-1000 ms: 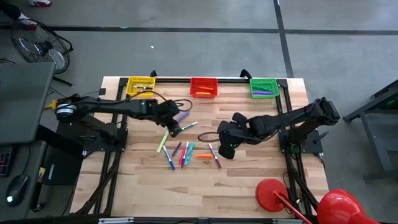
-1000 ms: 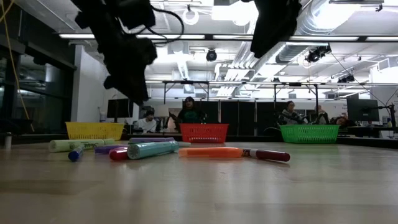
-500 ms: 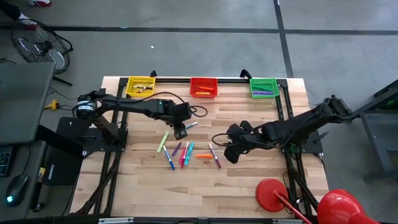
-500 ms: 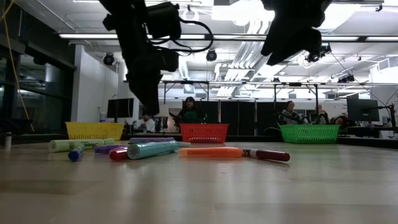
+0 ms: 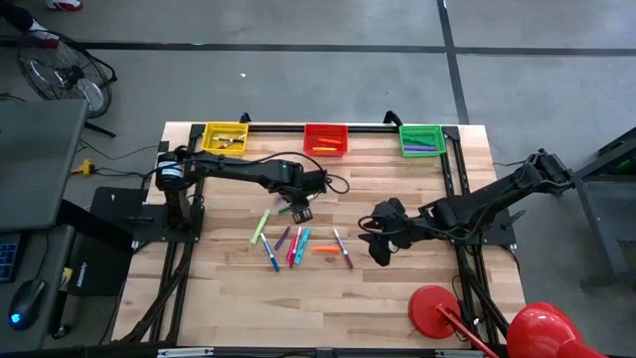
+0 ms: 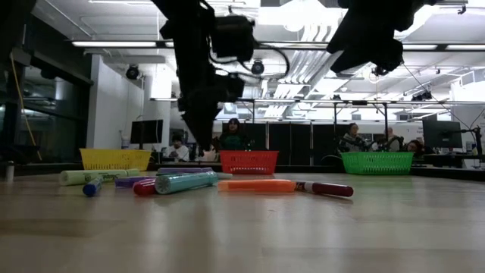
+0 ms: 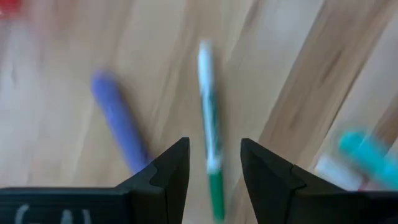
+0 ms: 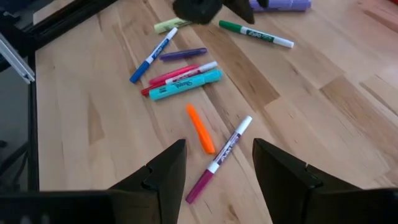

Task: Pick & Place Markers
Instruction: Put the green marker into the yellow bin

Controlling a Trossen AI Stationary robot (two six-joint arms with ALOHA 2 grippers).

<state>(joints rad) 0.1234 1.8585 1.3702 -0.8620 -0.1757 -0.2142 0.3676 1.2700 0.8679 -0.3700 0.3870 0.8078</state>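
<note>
Left end effector (image 7: 214, 168), fingers apart and empty, hangs over a green-and-white marker (image 7: 209, 127) mid-desk (image 5: 417, 298), right end effector (image 8: 214, 171) likewise apart above the scattered markers (image 8: 186, 78) near center; marker print too small to read.

The left gripper (image 5: 301, 213) has moved rightward toward frame centre, now above the green-and-white marker (image 7: 210, 134). The right gripper (image 5: 381, 253) has shifted right and lower.
</note>
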